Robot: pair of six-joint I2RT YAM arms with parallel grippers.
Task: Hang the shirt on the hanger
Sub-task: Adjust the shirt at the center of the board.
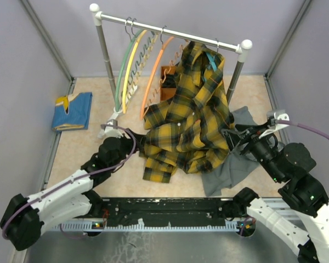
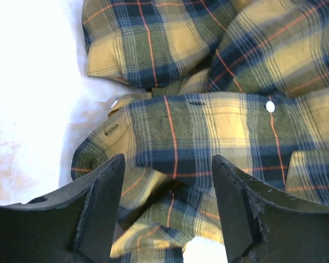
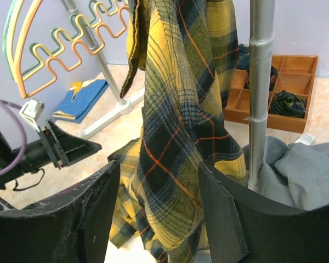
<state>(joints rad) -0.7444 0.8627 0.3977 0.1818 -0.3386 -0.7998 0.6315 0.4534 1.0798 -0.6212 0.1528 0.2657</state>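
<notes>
Hanging soft plaid flannel shirt (image 1: pixel 192 120) on thin teal hanger (image 1: pixel 212 61), L pincer (image 2: pixel 167 161) & R pincer (image 3: pixel 159 167) part open.

the rack (image 1: pixel 170 30) stands at the table's (image 1: pixel 88 159) 12 o'clock edge. the shirt (image 1: pixel 189 120) hangs from its rail toward 1 o'clock on the hanger (image 1: pixel 212 60), its lower part spilling onto the table's centre. the other hangers (image 1: pixel 132 66) hang on the rail toward 11 o'clock. a compartment tray (image 1: pixel 167 82) sits behind the shirt, under the rail. a folded cloth (image 1: pixel 72 111) lies at 9 o'clock, well apart. a loose garment (image 1: pixel 241 159) lies at 4 o'clock, partly under the shirt. the left end effector (image 1: pixel 136 144) sits at 8 o'clock, just beside the shirt; the right end effector (image 1: pixel 233 137) at 3 o'clock.
</notes>
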